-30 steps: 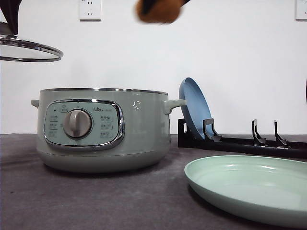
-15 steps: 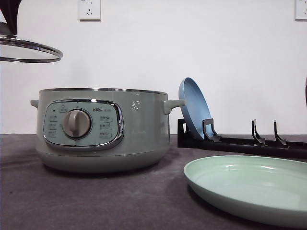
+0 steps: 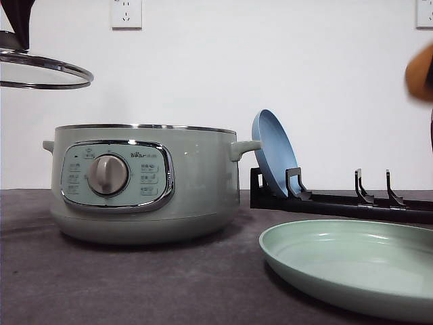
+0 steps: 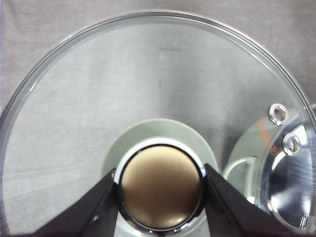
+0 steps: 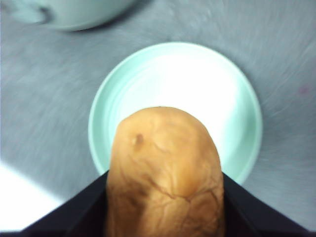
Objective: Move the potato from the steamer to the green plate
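The orange-brown potato is clamped in my right gripper, which is shut on it and hangs above the pale green plate. In the front view the potato is a blur at the right edge, high over the green plate. The sage-green steamer stands uncovered on the left. Its glass lid floats above and left of it. My left gripper is shut on the lid's knob, one dark finger on each side.
A black dish rack behind the green plate holds an upright blue plate. The grey cloth covers the table in front of the steamer. A white wall with sockets closes the back.
The potato was at the top centre above the steamer, left the front view, and now shows at the right edge above the green plate. The held lid has barely shifted.
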### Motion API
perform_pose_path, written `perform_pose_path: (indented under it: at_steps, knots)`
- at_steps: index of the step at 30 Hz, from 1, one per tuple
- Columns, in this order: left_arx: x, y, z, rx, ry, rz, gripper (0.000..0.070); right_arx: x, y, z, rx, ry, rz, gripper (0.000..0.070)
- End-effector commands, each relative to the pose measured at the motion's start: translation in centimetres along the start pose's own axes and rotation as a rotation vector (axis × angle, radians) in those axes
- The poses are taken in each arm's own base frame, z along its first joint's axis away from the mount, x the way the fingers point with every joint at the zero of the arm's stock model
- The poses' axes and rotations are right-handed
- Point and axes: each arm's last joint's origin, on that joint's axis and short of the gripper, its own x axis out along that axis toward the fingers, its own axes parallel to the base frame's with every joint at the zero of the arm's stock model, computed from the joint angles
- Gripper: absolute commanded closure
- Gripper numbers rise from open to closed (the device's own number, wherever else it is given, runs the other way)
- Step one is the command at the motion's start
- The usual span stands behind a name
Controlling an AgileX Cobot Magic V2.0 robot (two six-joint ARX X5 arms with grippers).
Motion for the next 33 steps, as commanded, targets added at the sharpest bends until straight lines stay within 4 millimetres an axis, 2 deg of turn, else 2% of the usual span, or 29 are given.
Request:
perform_pose_path:
  at_steps: [1, 10, 19, 26, 33]
  knots:
    - [-1.9, -0.1, 0.5, -0.001, -0.088, -0.002, 0.07, 0.9, 0.0, 0.2, 0.081, -0.028, 0.012, 0.0506]
    - [-1.9, -0.3, 0.5, 0.003, -0.091, -0.006, 0.07, 6.9, -1.2, -0.3, 0.089, 0.013, -0.001, 0.0506]
    - [-1.9, -0.3, 0.5, 0.003, -0.093, -0.005, 0.07, 11.1, -1.5, 0.6, 0.081, 0.089, 0.027, 0.0506]
    - [-1.9, -0.3, 0.5, 0.003, -0.093, -0.006, 0.07, 13.5, -1.9, 0.6, 0.059, 0.132, 0.017, 0.0506]
    - [-1.9, -0.3, 0.5, 0.003, -0.093, -0.005, 0.07, 14.7, -2.1, 0.6, 0.062, 0.152, 0.012, 0.0506]
